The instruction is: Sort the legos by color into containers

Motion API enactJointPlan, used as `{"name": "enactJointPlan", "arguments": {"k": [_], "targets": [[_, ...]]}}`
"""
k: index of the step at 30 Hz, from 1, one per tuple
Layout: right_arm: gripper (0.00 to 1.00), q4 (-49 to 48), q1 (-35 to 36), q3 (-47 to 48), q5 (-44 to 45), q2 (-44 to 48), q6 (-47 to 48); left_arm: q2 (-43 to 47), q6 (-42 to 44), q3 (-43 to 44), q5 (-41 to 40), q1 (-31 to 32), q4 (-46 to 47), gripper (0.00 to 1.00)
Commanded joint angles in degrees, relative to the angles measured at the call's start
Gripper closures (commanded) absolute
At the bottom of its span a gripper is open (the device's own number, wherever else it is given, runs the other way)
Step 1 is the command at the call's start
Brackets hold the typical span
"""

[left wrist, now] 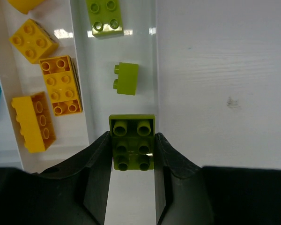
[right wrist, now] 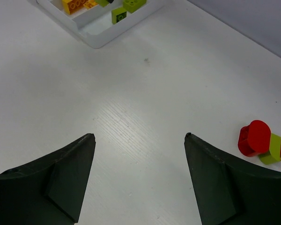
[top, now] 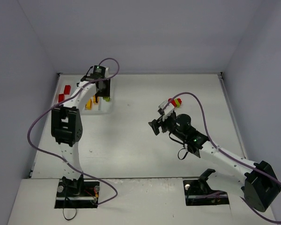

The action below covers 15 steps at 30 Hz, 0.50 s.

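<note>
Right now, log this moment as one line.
left gripper: shut on green brick, in green lane of tray | right gripper: open, empty, above table | red-green clump: on table, unsorted

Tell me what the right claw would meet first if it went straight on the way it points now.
Probably bare table: nothing lies between the fingers of the open right claw. The red and green lego clump sits off to its right, the tray far ahead to the left; depth is unclear.
</note>
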<state>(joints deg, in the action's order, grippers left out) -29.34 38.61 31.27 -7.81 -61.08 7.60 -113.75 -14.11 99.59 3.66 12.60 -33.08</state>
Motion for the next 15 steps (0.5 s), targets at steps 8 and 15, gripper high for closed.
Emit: {"name": "enactJointPlan", "arguments": {"k": [8,15], "targets": [[0.26,-6.34,-4.42,-0.59,2.54,-0.09,-6.44,-6.92,0.57,7.28,-4.45,-1.26,-4.8,0.8],[0.0,-6.25,-6.44,-0.86,4.3,-1.06,-10.23,-8.15,0.48,8.16,-5.33,-1.35,-5.59,0.58]]}}
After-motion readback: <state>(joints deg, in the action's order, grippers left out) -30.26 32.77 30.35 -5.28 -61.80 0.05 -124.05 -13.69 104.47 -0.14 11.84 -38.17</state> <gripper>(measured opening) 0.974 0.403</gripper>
